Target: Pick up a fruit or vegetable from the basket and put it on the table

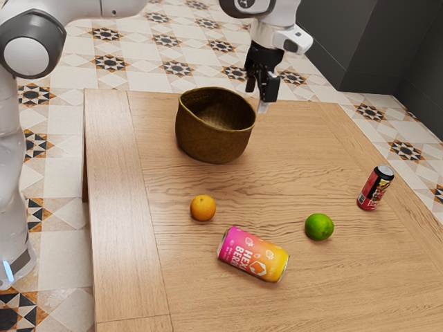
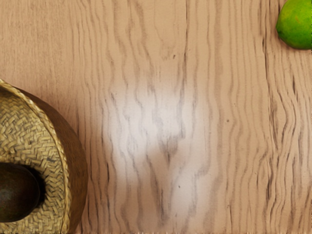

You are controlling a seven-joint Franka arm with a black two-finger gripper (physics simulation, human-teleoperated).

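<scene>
Woven basket (image 1: 216,142), dark rounded fruit (image 2: 17,192) inside

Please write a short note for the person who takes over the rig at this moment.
Gripper: open and empty, raised beside the basket.
Job's things: a dark fruit or vegetable lies inside the basket. The orange and lime are on the table; whether either came from the basket, I cannot tell.
Done: no pick from the basket can be confirmed.
Left: if none has been done, grip the dark item, lift it over the rim and set it on the table.
</scene>
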